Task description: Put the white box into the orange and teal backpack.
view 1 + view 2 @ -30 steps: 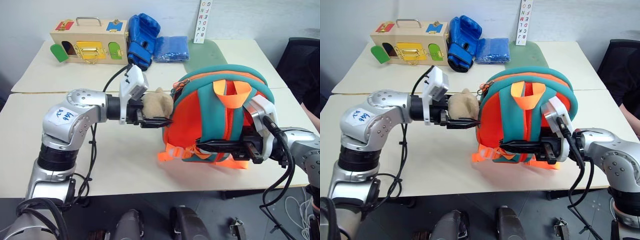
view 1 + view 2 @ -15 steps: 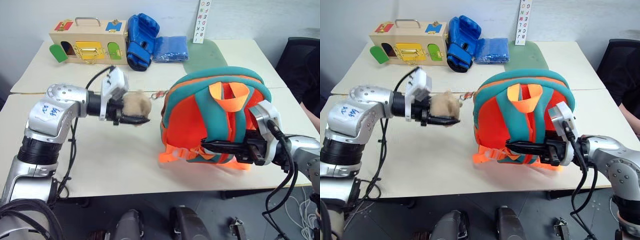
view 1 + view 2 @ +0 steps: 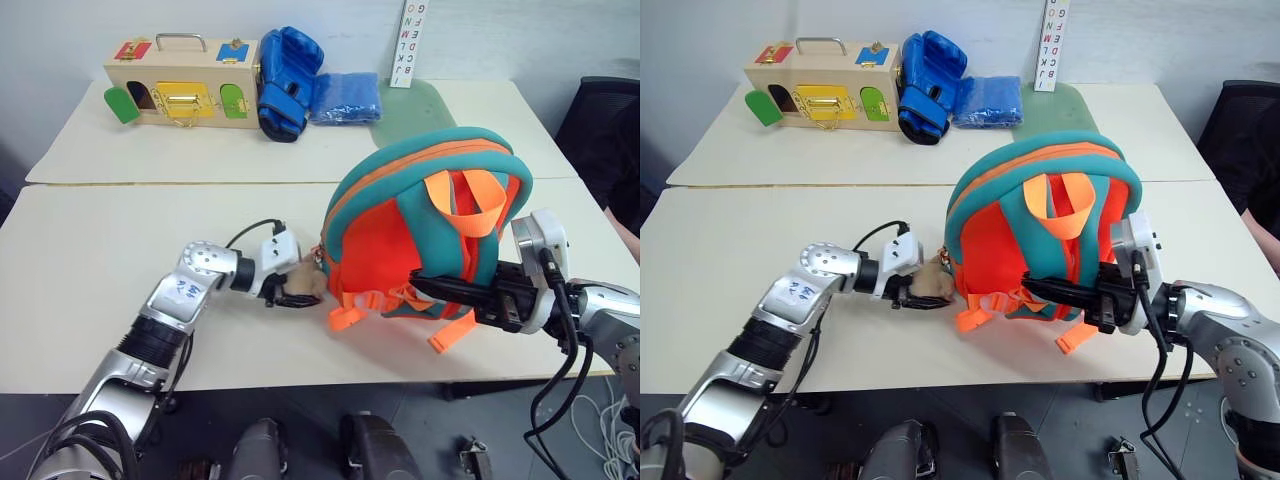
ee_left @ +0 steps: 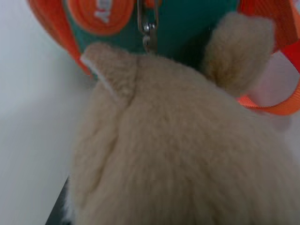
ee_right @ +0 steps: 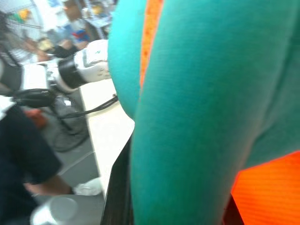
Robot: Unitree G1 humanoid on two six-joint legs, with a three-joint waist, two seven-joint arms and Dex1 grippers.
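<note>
Orange-teal backpack [image 3: 425, 230] upright, bulging; contents unseen.

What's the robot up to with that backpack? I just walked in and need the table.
The robot is handling the orange and teal backpack, which stands upright on the near table. Its right tool is shut on a teal shoulder strap low on the pack. Its left tool is on the tan plush toy clipped to the pack's side, down at the tabletop. No white box can be seen, so whether it is packed cannot be told.

Head stereo pair down over table [image 3: 80, 260]; wrist views hard against backpack [image 3: 420, 230].
</note>
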